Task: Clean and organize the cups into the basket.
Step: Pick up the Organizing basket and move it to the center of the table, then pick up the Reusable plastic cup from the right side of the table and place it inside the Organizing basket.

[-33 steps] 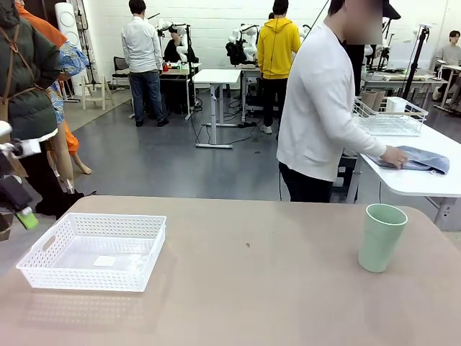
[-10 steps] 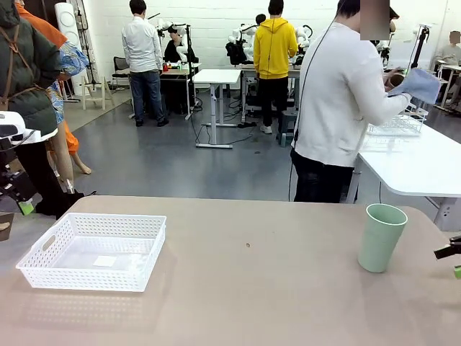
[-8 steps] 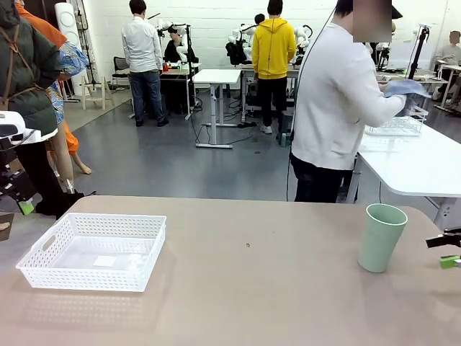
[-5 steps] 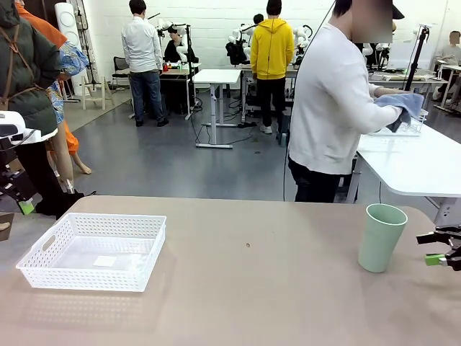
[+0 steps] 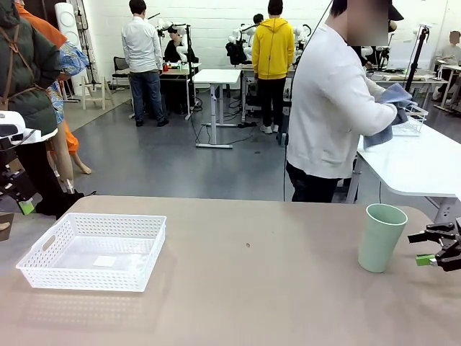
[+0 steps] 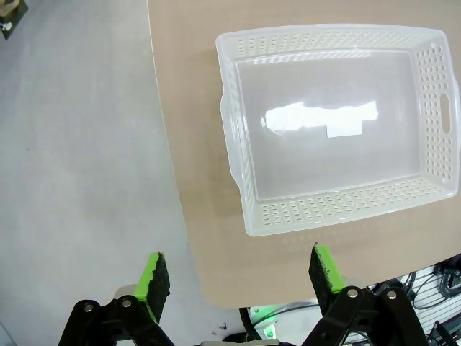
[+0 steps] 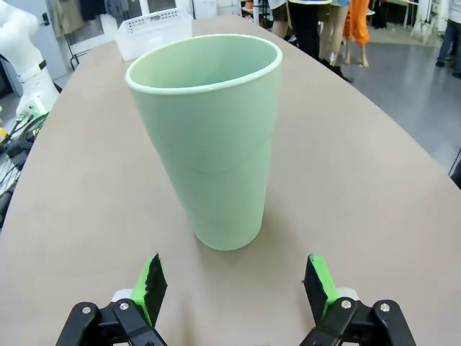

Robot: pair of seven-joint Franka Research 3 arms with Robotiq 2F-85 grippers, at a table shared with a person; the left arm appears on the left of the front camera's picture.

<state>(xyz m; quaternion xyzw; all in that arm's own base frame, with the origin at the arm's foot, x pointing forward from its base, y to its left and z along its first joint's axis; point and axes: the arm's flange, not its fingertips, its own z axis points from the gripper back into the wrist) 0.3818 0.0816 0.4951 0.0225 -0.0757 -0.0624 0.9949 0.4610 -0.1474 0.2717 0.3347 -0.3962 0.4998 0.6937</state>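
A pale mint green cup (image 5: pixel 381 237) stands upright on the tan table at the right. My right gripper (image 5: pixel 426 247) sits just to its right, open, fingers level with the cup's lower half. In the right wrist view the cup (image 7: pixel 207 137) stands ahead of the open right gripper (image 7: pixel 232 285), apart from both pads. The white lattice basket (image 5: pixel 94 250) rests at the table's left and holds nothing. In the left wrist view the left gripper (image 6: pixel 240 274) hovers open over the table's edge, with the basket (image 6: pixel 238 180) below and ahead. A person at the far right wipes something with a blue cloth (image 5: pixel 389 108).
The left arm's body (image 5: pixel 13 173) hangs off the table's left end. A white side table (image 5: pixel 414 164) carries a wire rack (image 5: pixel 410 122) behind the person. The stretch of table between basket and cup has only a small dark speck (image 5: pixel 248 245).
My right gripper has come in from the right edge toward the green cup, staying open. The person lifted the blue cloth from the side table and now works it in both hands.
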